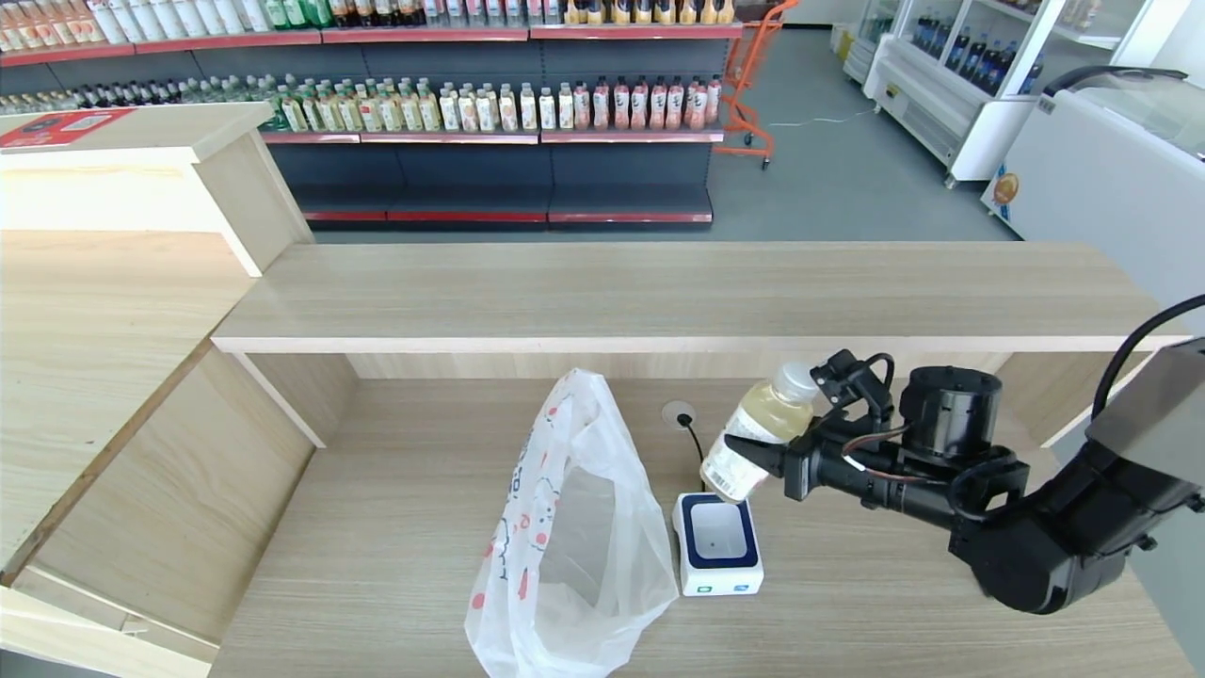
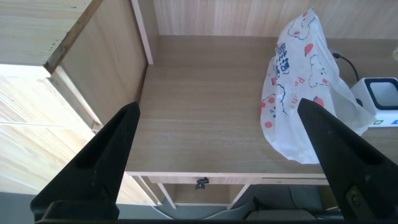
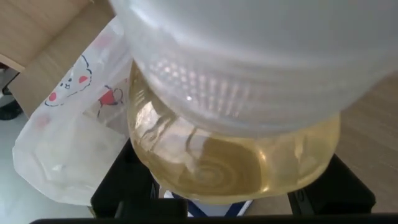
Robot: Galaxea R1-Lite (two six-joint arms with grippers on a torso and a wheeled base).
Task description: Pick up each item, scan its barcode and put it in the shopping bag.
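Your right gripper (image 1: 753,450) is clamped on the bottle (image 1: 770,416). The jaws press on its lower half, at the label, one from each side. The bottle is clear, with a pale yellow drink inside and a white cap. It is tilted in the grip: the cap end points up and away from you and rises out of the jaws, and the bottom end points down and hangs out below them.

Just under the jaws, below the bottom of the bottle, stands the scanner (image 1: 717,546), a small white box with a dark blue frame around its window. It sits on the wooden counter (image 1: 866,603). You cannot tell from these views whether the bottle touches it; it looks a little above.

Past the fingertips of the right gripper, on the far side of the scanner from the arm, the shopping bag (image 1: 565,527) stands on the counter. It is thin white plastic with red prints and touches the scanner's side.

Your left gripper (image 2: 219,104) has its jaws wide apart and nothing is between them. Under the jaws is bare counter; the bag stands partly behind one finger.
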